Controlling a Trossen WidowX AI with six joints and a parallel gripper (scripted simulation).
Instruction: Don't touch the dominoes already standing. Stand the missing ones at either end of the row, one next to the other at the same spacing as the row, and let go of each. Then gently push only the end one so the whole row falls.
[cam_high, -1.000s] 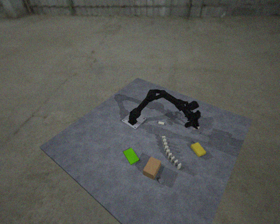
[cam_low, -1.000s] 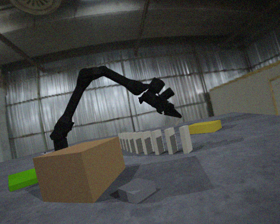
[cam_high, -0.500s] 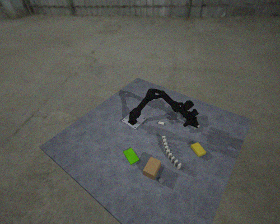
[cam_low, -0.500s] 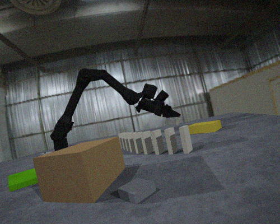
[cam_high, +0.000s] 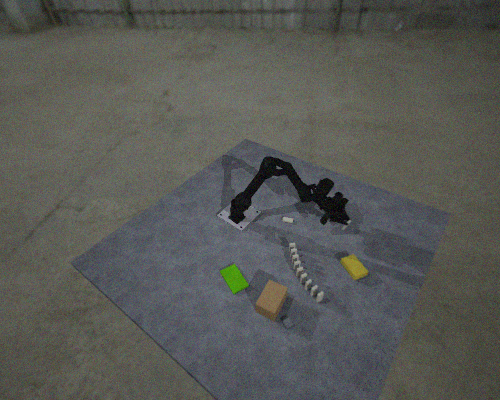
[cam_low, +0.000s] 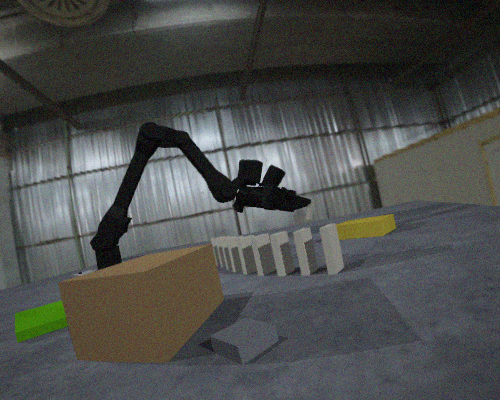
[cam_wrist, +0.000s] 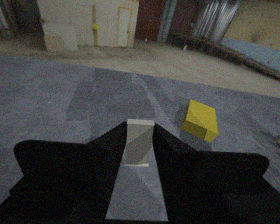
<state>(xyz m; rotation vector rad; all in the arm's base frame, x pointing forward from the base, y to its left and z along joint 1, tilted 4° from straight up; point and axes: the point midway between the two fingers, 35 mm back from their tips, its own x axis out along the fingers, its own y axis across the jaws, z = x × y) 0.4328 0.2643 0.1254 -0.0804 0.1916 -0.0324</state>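
- Dominoes (cam_high: 298, 266) (cam_low: 282, 254) stand in a bent row in the top view. One loose domino (cam_high: 288, 220) lies near the arm's base plate (cam_high: 221, 215).
- Side view: the gripper (cam_high: 347, 223) (cam_low: 309, 202) (cam_wrist: 140, 126) is up in the air, tipped nearly flat. A big brown box (cam_high: 271, 300) (cam_low: 145, 305) sits in front.
- Wrist view: the jaws pinch one pale domino (cam_wrist: 139, 142). A yellow block (cam_high: 354, 267) (cam_low: 367, 227) (cam_wrist: 200, 120) lies off to the right in the picture.

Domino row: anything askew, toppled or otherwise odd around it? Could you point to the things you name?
The standing row (cam_high: 303, 275) (cam_low: 282, 254) looks upright, in a gentle curve. The one stray is a loose domino (cam_high: 288, 220) lying flat near the arm's base plate (cam_high: 221, 215), away from the row; likely a missing piece awaiting placement, not damage.
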